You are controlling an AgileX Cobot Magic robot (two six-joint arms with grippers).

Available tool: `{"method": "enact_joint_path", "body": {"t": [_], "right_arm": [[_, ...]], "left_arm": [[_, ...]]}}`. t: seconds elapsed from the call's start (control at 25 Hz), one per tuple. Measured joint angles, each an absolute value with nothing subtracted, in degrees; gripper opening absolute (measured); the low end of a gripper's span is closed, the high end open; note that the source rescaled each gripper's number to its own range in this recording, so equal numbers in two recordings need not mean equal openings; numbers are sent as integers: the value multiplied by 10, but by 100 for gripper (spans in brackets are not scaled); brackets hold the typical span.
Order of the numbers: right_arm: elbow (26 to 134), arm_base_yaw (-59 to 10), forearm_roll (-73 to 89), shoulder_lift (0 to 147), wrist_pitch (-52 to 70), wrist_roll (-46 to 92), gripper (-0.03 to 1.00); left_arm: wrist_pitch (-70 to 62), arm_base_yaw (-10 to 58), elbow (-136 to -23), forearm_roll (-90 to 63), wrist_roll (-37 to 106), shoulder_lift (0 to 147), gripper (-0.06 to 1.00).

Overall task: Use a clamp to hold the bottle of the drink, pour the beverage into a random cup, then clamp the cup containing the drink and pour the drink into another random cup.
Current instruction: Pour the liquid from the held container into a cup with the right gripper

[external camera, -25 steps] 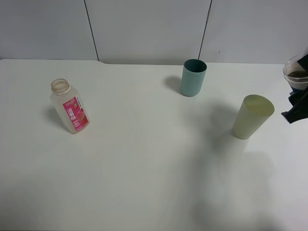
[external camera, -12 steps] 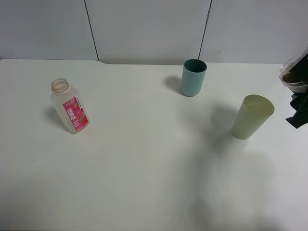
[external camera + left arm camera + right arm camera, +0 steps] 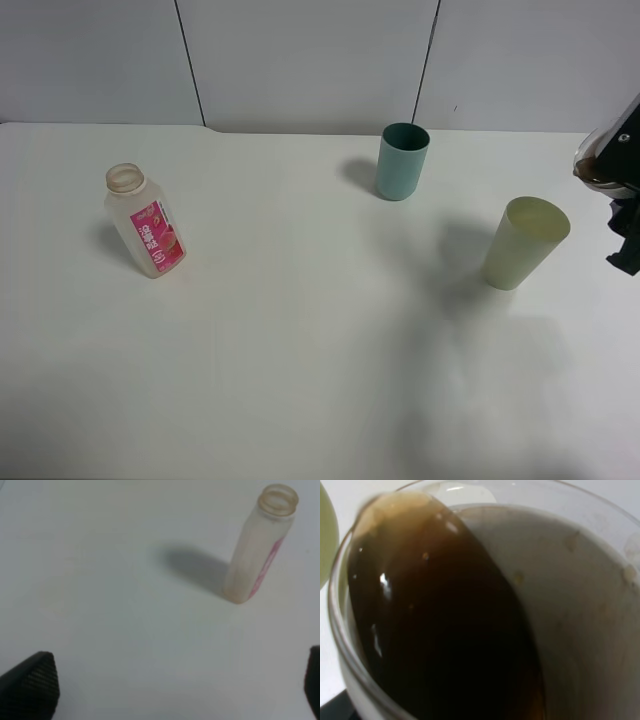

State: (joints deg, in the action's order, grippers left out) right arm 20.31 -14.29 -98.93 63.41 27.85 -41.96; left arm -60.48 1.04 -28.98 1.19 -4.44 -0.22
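Currently we see the right gripper (image 3: 620, 190) pinching the tilted cup (image 3: 590, 610), beverage (image 3: 445, 630) at its rim. Our left gripper (image 3: 172, 687) is spread, clear of the bottle (image 3: 257, 550).

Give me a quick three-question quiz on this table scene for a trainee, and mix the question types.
1. True or false: the bottle lies on its side.
2. Which cup stands nearest the tilted clear cup? A: teal cup. B: pale green cup.
3. Fill in: the drink in the clear cup is dark ____.
Key: 1 false; 2 B; 3 brown.
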Motion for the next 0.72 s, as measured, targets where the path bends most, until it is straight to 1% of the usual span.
{"method": "enact_joint_path", "body": {"t": [0.36, 0.72], "right_arm": [[203, -143, -989, 634, 285, -357, 0], [203, -143, -989, 634, 291, -340, 0]], "left_arm": [[-605, 10, -290, 12, -44, -2, 100], [-605, 10, -290, 12, -44, -2, 100]]}}
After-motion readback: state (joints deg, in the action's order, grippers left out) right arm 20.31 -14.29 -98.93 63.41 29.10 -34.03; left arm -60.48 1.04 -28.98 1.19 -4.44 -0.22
